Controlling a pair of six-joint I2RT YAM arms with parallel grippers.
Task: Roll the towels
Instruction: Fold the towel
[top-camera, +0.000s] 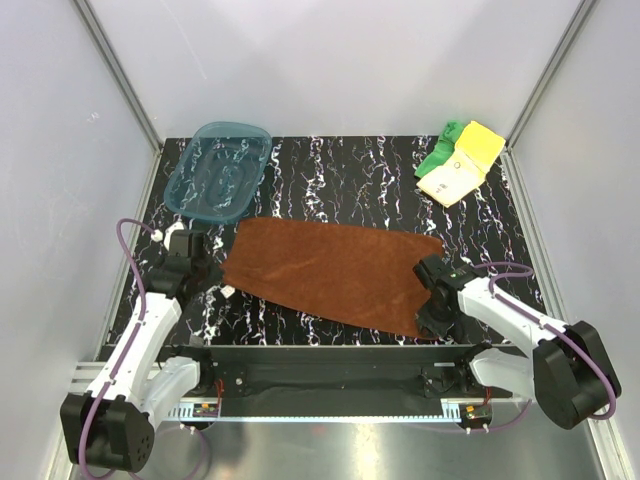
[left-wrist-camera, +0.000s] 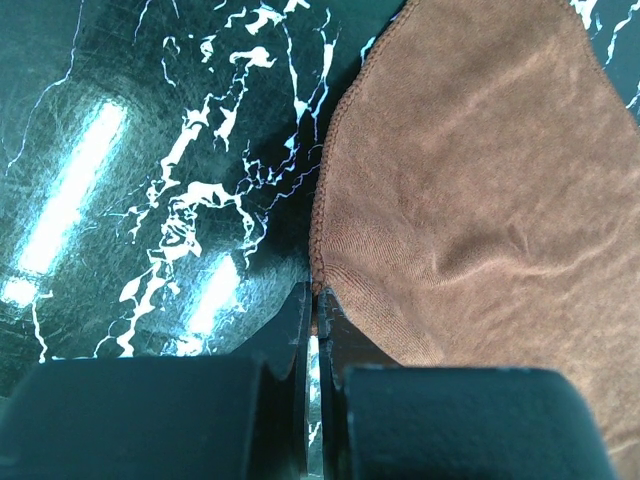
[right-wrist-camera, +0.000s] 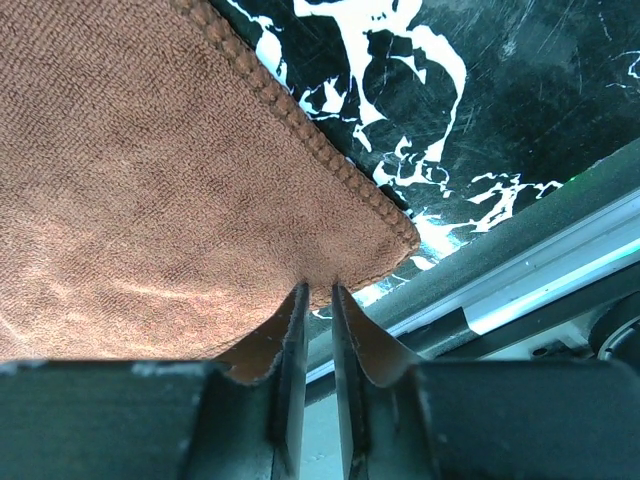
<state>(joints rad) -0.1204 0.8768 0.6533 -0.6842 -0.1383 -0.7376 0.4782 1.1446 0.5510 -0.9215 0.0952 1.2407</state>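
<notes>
The left gripper is clamped tight, and the stitched edge of the rust-brown towel sits pinched at its tips. The right gripper shows a narrow slit between its jaws, with the tips at the same towel's near edge, just beside its corner. Whether any cloth is caught there cannot be told.

There are two arms, each with one gripper, along with three towels and one tray.

The left arm rises from its base at the near left and runs up that side of the black marbled table. Its wrist is turned inward to meet the towel's left corner. The right arm lies low from the near right base and reaches leftward, its wrist tipped down over the towel's near right corner.

The rust-brown towel lies spread flat between them across the middle of the table. Farther back, the translucent teal tray sits in the far left corner. The pale yellow towel lies in the far right corner, with the green towel touching its left side, well apart from the brown one.
</notes>
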